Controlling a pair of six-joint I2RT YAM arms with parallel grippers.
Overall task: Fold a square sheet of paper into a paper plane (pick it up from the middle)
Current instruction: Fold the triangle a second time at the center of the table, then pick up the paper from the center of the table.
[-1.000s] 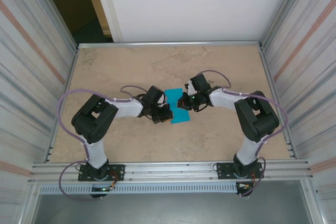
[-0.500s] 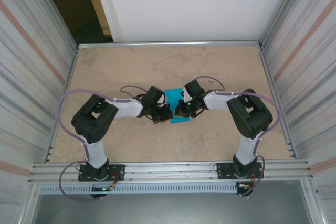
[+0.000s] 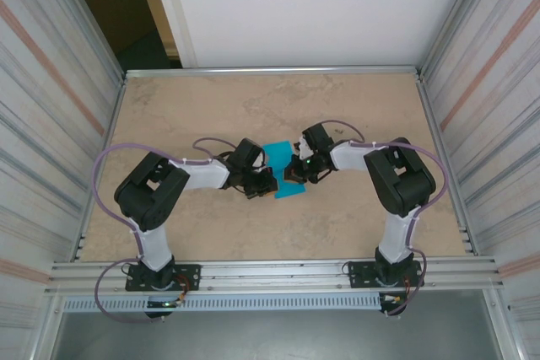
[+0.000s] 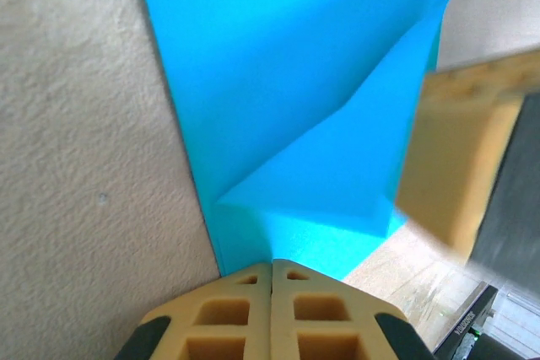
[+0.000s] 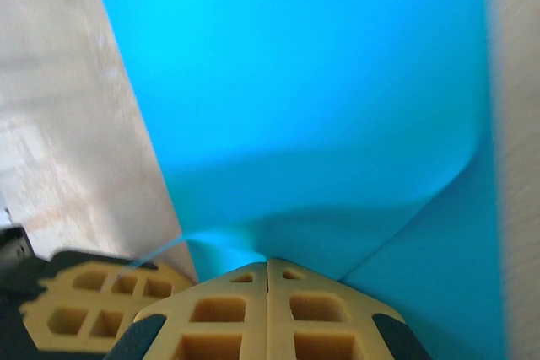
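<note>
The square sheet of paper [image 3: 282, 168] lies on the table between the two arms, turquoise and partly folded, with a diagonal flap [image 4: 329, 183] creased over it. My left gripper [image 3: 267, 185] is shut, its tips [image 4: 272, 264] resting on the sheet's near left edge. My right gripper [image 3: 293, 173] is shut too, its tips [image 5: 268, 260] pressed onto the paper [image 5: 321, 82], where a layer bulges up just ahead of them. The right finger pad [image 4: 447, 158] shows in the left wrist view. No finished paper plane is in view.
A beige stone-patterned table [image 3: 211, 107] is bounded by metal rails and corrugated side walls [image 3: 51, 124]. The two grippers stand close together over the paper. The left gripper's fingers [image 5: 84, 305] show at the lower left of the right wrist view.
The right gripper has come down onto the paper, and its elbow has swung inward. The left arm has not moved.
</note>
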